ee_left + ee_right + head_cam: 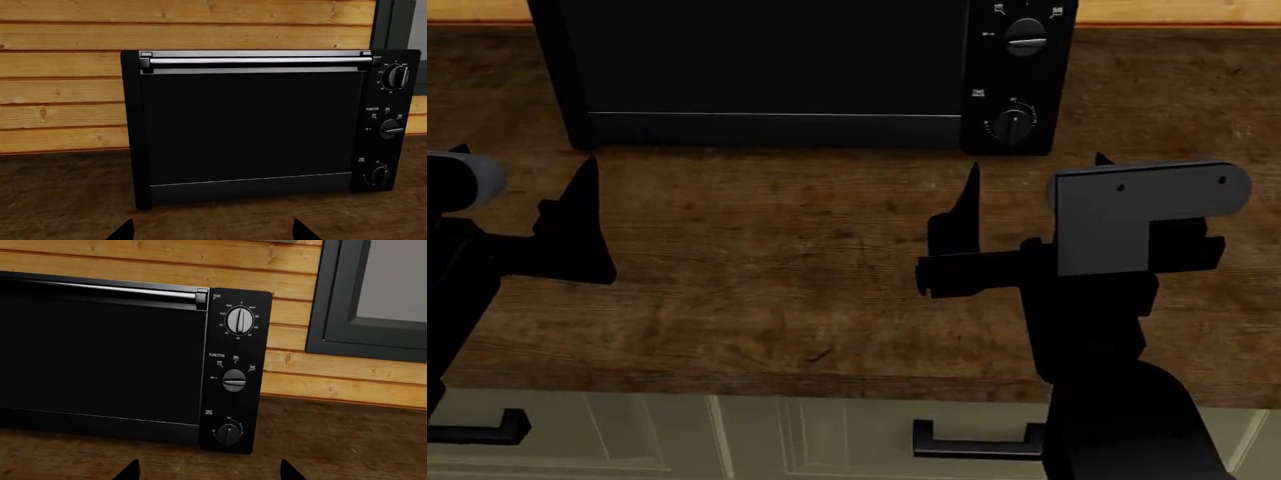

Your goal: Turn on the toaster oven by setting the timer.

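The toaster oven (774,70) is a black box with a dark glass door, standing at the back of the wooden counter. Its timer (1012,122) is the lowest of three knobs on the right side panel, below the FUNCTION knob (1026,40). My left gripper (525,155) is open and empty, in front of the oven's left end. My right gripper (1036,162) is open and empty, on the near side of the timer and apart from it. The oven (247,125) and timer (379,175) show in the left wrist view beyond that gripper (212,230). The right wrist view shows the timer (228,433) straight ahead of that gripper (209,470).
The wooden counter (774,290) runs in front of the oven. A plank wall (67,75) stands behind it, with a dark window frame (347,300) to the oven's right. Cabinet fronts with dark handles (974,440) lie below the counter edge.
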{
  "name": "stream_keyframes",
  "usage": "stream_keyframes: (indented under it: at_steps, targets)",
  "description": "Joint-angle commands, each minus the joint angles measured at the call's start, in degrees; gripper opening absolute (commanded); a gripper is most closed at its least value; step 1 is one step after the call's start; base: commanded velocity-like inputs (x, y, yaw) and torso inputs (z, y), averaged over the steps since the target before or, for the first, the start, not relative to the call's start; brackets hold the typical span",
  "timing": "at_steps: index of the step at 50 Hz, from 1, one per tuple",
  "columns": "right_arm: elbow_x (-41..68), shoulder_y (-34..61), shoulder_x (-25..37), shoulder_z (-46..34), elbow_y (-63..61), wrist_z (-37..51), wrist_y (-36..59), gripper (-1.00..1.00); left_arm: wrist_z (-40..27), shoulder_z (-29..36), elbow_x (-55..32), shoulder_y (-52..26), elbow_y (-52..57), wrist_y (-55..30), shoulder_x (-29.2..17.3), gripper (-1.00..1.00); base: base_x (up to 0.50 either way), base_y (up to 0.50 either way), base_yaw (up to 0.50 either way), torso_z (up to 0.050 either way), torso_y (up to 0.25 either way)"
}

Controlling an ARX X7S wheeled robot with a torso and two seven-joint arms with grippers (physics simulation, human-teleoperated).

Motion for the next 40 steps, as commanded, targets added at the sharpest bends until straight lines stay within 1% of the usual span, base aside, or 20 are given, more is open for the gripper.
stream_keyframes:
  at_steps: [1, 40]
  targets:
    - [0.28, 0.2, 0.08, -0.13, 0.11, 0.22, 0.07, 1.0, -0.21, 0.03, -0.41, -0.04, 0.21, -0.08, -0.19, 1.0, 0.23, 0.0, 0.0, 0.0, 0.0]
    - [1.04, 0.25, 0.37, -0.86, 1.1, 0.77, -0.63, 1.0, -0.47, 0.54, -1.64, -0.08, -0.03, 0.22, -0.58, 1.0, 0.23, 0.0, 0.0, 0.0, 0.0]
